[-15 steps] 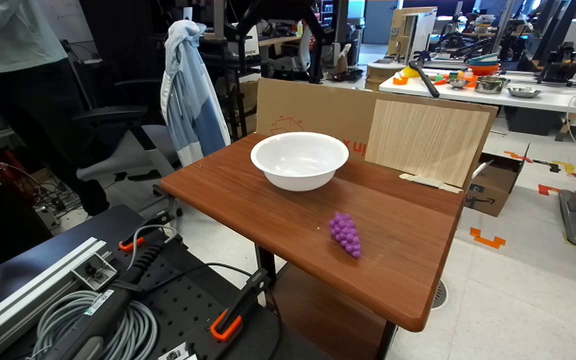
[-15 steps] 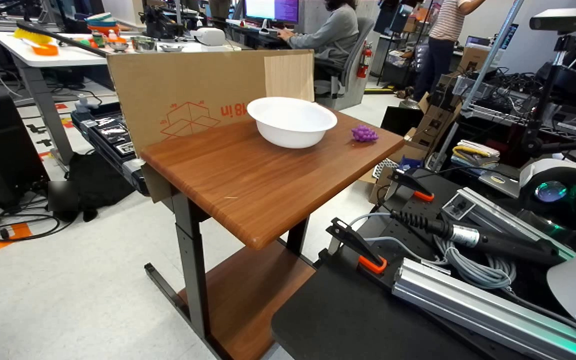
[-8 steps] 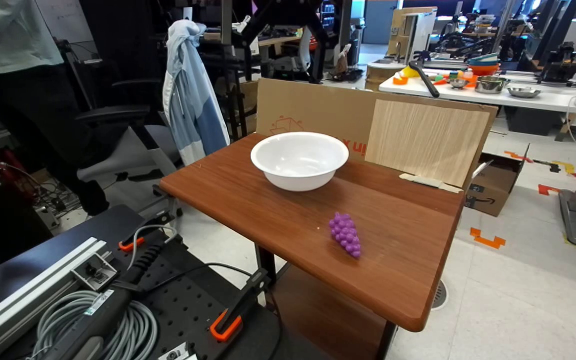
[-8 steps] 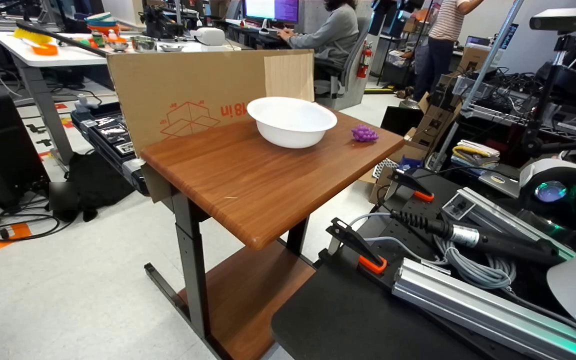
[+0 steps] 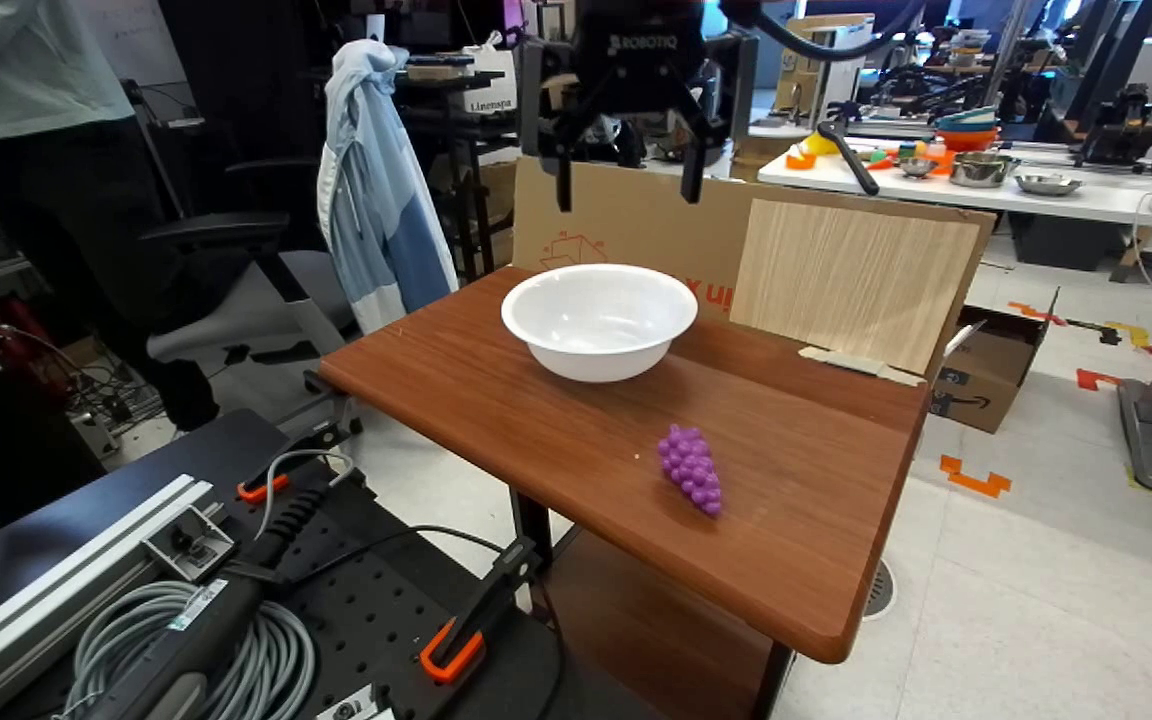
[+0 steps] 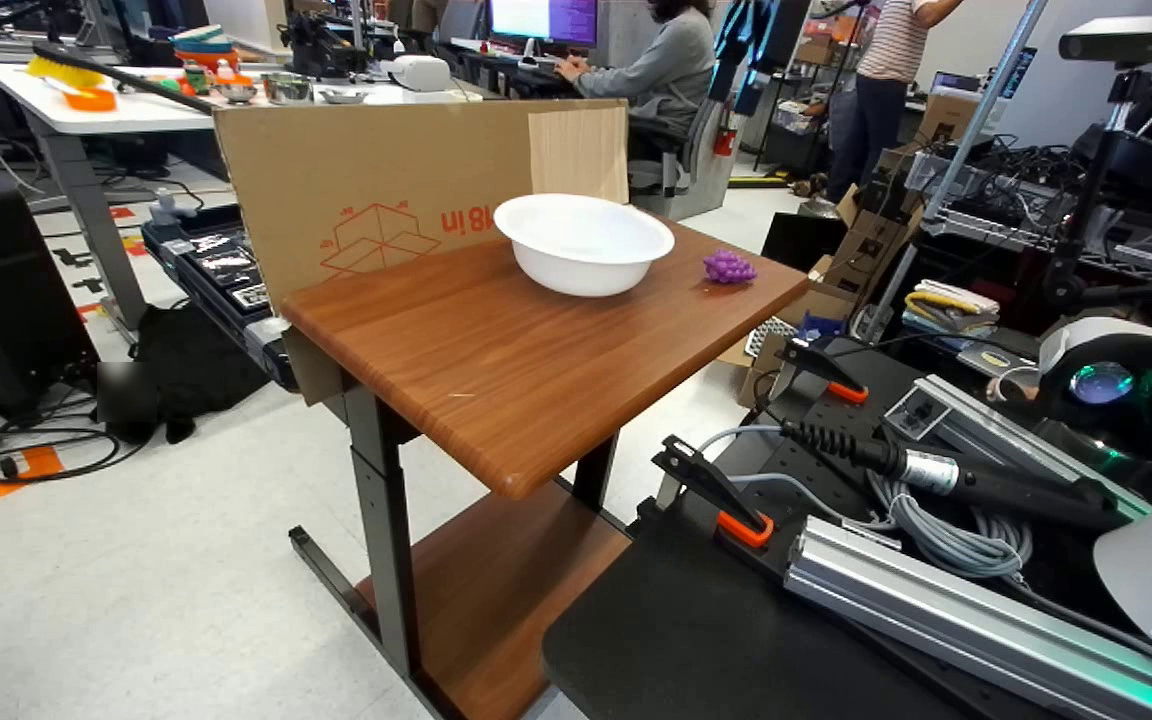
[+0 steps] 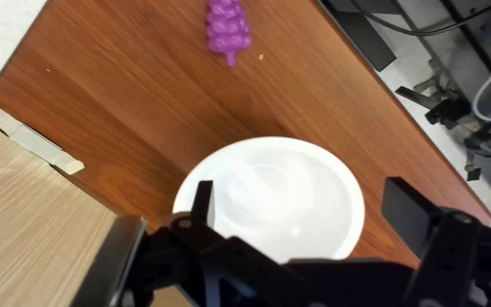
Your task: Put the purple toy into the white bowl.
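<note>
Wide apart, those jaws, hanging higher than the white bowl (image 5: pixel 599 325), and there's the purple toy (image 5: pixel 691 470), lying out on the table (image 5: pixel 786 440), well below the jaws, across the bowl from them in the wrist view.

The jaws stand wide apart, fingertips (image 5: pixel 564 188) pointing down.

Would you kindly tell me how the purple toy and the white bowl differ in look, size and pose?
Look: the purple toy is bumpy, like a bunch of grapes, and tapered; the white bowl is plain, smooth and round.
Size: the toy is much smaller than the bowl.
Pose: the toy lies on its side, while the bowl stands upright, opening upward.
Shared: both rest on the brown table, apart from each other.
</note>
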